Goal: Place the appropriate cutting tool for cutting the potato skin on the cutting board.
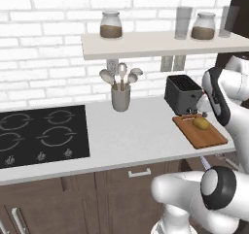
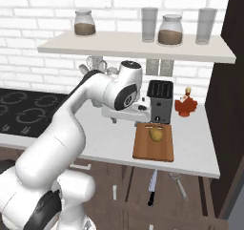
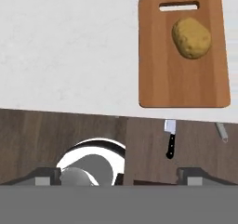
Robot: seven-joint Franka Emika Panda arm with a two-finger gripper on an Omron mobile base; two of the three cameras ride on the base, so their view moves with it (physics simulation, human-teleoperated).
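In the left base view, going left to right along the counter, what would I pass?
Stovetop → utensil holder with pale spoons and spatulas → toaster → cutting board, with the potato lying on it.

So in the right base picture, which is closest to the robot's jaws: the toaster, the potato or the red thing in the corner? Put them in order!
From the gripper:
1. Toaster, just to its right by the wall.
2. Potato, on the cutting board; nearly as close, so hard to call.
3. Red thing, farthest, in the right corner.
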